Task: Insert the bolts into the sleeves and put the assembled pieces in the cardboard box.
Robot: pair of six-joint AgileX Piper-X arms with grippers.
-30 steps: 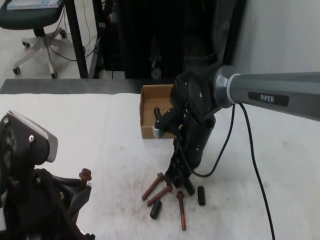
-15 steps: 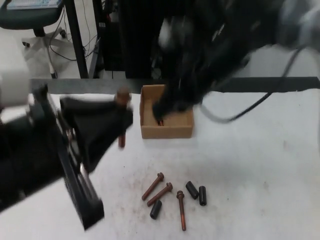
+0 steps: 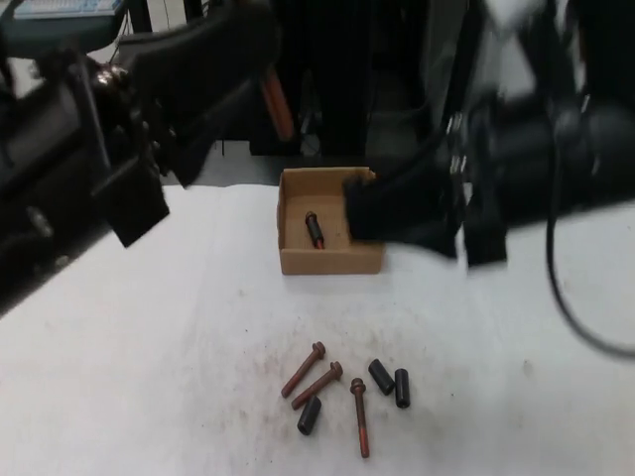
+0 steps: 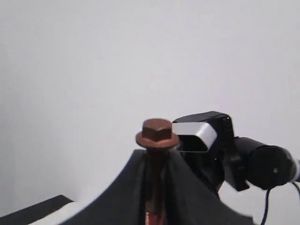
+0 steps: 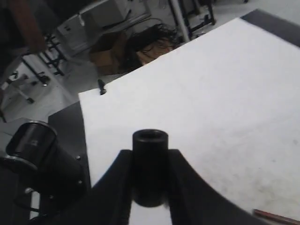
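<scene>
In the high view, the left gripper (image 3: 260, 94) hangs well above the desk (image 3: 149, 327), pinching a bolt (image 3: 277, 107). The right gripper (image 3: 382, 213) sits at the right edge of the cardboard box (image 3: 332, 263), where one assembled piece (image 3: 314, 230) already lies. Spare bolts (image 3: 303, 369) and spare sleeves (image 3: 381, 377) lie together near the desk's front. The two held parts are well apart, so mating them probably calls for a long approach, and any aiming error would make the tip miss the bore.

In the left wrist view, the fingers are pressed on the bolt's shank just below its head. Held so near one end, the bolt could swivel on contact.

In the right wrist view, the fingers pinch a sleeve (image 5: 150, 140) with its bore open and in view. A skewed push could drive it down through the grip or knock it free onto the desk.
</scene>
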